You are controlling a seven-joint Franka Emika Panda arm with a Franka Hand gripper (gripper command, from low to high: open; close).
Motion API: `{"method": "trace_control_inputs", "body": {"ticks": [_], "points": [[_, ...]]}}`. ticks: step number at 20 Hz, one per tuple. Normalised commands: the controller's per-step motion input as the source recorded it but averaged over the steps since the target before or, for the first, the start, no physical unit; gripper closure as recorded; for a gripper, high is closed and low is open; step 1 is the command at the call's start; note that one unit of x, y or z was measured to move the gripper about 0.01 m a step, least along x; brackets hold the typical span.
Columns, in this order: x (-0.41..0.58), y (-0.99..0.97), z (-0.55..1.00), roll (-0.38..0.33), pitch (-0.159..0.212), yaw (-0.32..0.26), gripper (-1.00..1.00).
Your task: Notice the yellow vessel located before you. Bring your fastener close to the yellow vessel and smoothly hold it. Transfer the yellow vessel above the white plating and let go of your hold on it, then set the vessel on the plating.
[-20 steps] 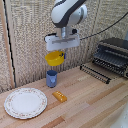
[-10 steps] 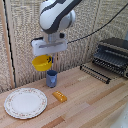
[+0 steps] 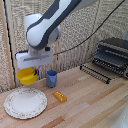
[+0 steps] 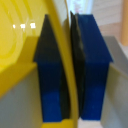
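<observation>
The yellow vessel (image 3: 27, 76) is a small bright-yellow bowl hanging in the air, held by its rim under my gripper (image 3: 31, 70). It hovers above the far part of the white plating (image 3: 25, 102), a large round plate with a faint floral rim lying on the wooden table at the exterior view's left. In the wrist view the yellow vessel's rim (image 4: 64, 75) runs between the two dark blue fingers (image 4: 92, 65), which are shut on it. The bowl's inside (image 4: 17, 45) fills one side of that view.
A blue cup (image 3: 51, 78) stands on the table just beside the hanging bowl. A small flat orange-yellow block (image 3: 59, 96) lies close to the plate. A black toaster oven (image 3: 111, 56) with its door down sits at the exterior view's right.
The arm has carried the bowl toward the exterior view's left and lower, from above the blue cup to above the plate's far part. The grip stays shut.
</observation>
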Motion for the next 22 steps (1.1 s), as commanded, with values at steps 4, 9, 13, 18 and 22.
{"method": "trace_control_inputs", "body": {"ticks": [4, 9, 13, 18, 22], "points": [[0.000, 0.35, -0.53, -0.070, 0.000, 0.138, 1.00], [0.118, 0.22, -0.48, -0.081, 0.000, 0.144, 1.00], [0.218, 0.06, -0.43, -0.078, 0.000, 0.159, 1.00], [0.254, -0.02, -0.29, -0.041, -0.001, 0.180, 1.00], [0.294, -0.12, -0.06, 0.000, -0.014, 0.202, 1.00]]}}
